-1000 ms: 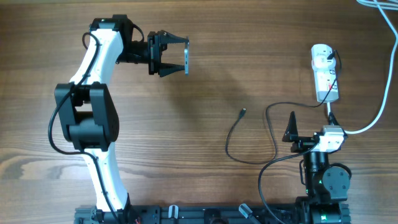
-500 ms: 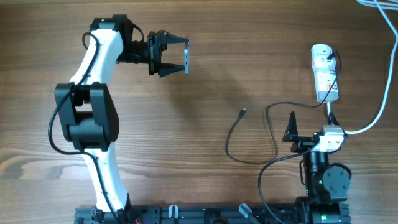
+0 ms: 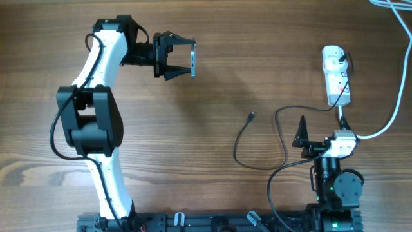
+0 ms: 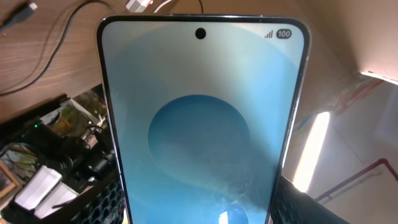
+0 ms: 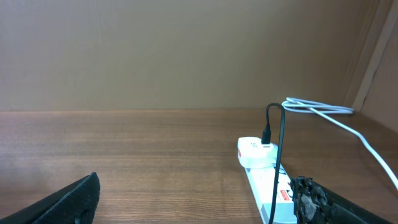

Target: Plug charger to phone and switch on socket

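My left gripper (image 3: 183, 60) is shut on the phone (image 3: 193, 62) and holds it edge-on above the far left of the table. In the left wrist view the phone (image 4: 199, 124) fills the frame with its cyan screen, clamped between my fingers (image 4: 102, 199) at its lower sides. The charger (image 3: 238, 145) is a thin black cable curling on the table, its tip (image 3: 251, 116) free, near right of the phone; it also shows in the left wrist view (image 4: 37, 62). The socket (image 3: 336, 77) lies at the far right. My right gripper (image 3: 322, 130) is open and empty just short of the socket (image 5: 267, 180).
A thick white cord (image 3: 393, 116) runs from the socket area off the far right corner, also in the right wrist view (image 5: 348, 124). A black plug (image 5: 268, 134) sits in the socket's far end. The arm bases stand along the near edge.
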You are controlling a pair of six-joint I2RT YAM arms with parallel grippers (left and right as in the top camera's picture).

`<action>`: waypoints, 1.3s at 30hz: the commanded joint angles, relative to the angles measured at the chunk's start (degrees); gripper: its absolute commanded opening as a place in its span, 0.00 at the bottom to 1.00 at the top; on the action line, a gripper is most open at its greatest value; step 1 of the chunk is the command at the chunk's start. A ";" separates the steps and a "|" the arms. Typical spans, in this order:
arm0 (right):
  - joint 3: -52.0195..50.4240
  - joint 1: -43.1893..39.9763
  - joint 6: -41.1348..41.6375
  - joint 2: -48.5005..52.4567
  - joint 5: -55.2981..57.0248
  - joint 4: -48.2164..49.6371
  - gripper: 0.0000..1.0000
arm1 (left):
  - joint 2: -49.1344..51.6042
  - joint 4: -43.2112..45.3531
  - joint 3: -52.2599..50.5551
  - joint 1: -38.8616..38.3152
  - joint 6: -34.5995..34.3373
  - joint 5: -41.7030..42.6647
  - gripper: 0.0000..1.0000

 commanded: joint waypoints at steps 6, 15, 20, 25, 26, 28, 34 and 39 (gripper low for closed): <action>-0.15 -0.20 0.81 -0.46 0.15 0.28 1.00 | -2.03 -0.76 0.48 -0.20 0.92 3.28 0.69; -0.15 -0.17 55.25 -0.46 -26.56 2.38 1.00 | -2.03 -0.76 0.48 -0.20 0.94 3.28 0.69; 0.42 -0.20 63.71 -0.46 -32.87 22.88 1.00 | -2.03 -0.76 0.48 -0.20 0.94 3.28 0.69; 21.44 -0.20 47.58 11.02 -31.50 13.62 1.00 | -2.03 -0.76 0.48 -0.20 0.92 3.28 0.69; 29.05 -0.20 40.46 16.74 -33.46 5.29 1.00 | -2.03 -0.76 0.48 -0.20 0.92 3.28 0.69; 42.69 -0.20 30.05 27.71 -36.72 -11.89 1.00 | -2.03 -0.74 0.48 -0.20 0.92 3.28 0.69; 62.95 0.24 19.19 55.12 -58.82 -38.58 0.95 | -2.03 -0.74 0.48 -0.20 0.94 3.26 0.69; 70.55 17.33 16.11 65.13 -30.62 -53.79 0.94 | -2.03 -0.74 0.50 -0.20 0.96 3.26 0.69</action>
